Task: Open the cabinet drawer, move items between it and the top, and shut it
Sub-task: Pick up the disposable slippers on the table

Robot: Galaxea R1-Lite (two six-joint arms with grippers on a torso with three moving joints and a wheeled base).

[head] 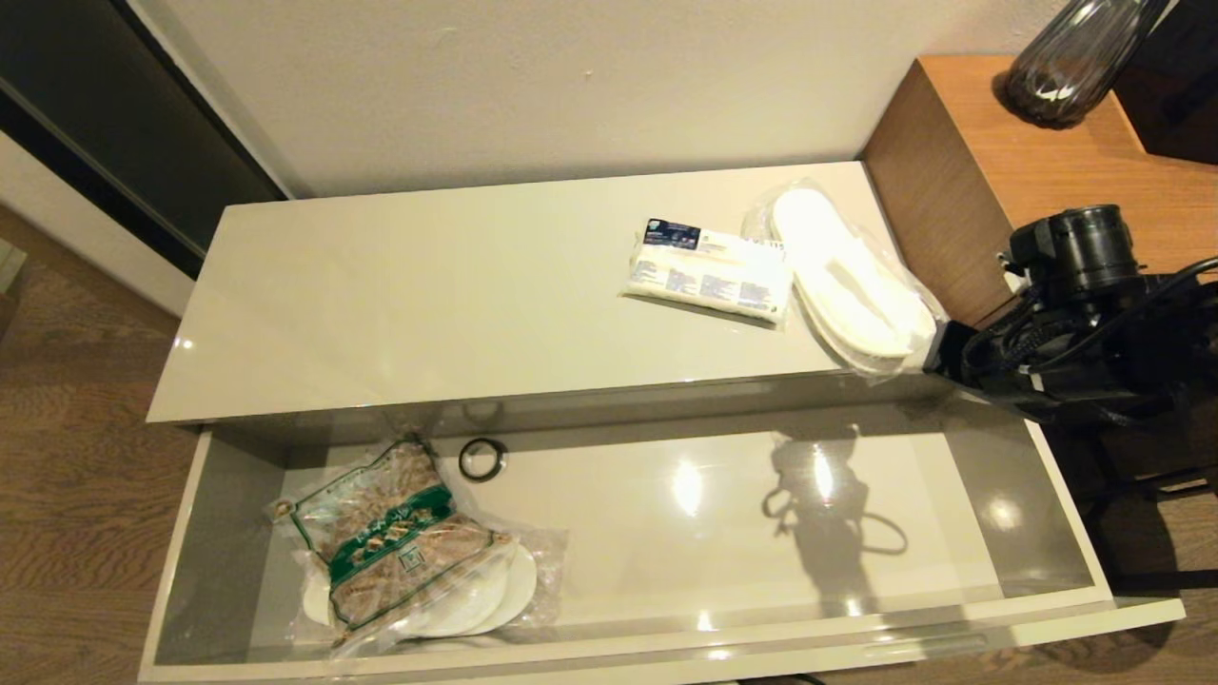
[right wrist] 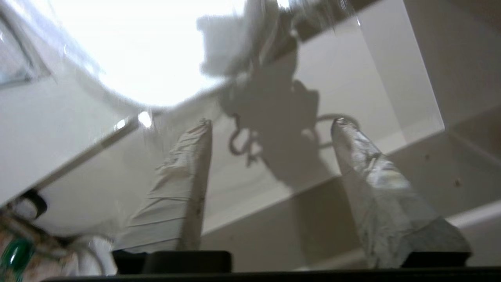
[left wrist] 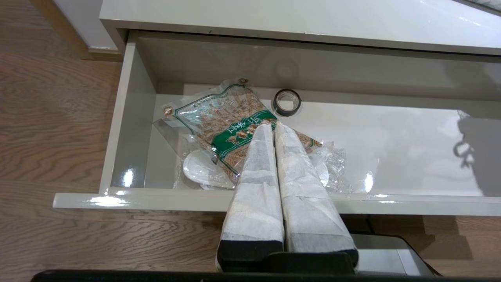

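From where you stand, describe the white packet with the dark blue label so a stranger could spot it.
Look at the cabinet top, above the open cabinet drawer. Toward its right end lies the white packet, touching the slippers in clear plastic. Its flat rectangular shape and dark blue corner label set it apart.

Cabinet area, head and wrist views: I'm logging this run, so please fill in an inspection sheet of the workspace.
Surface: the top, glossy cream.
Job's things: cabinet drawer pulled open; snack bag lying on slippers inside it; white packet and wrapped slippers on the top.
Clutter: black ring in the drawer.
Grippers: left gripper shut, in front of the drawer; right gripper open above the drawer.
Cables: black ones on the right arm.
Surroundings: wooden desk, dark vase.
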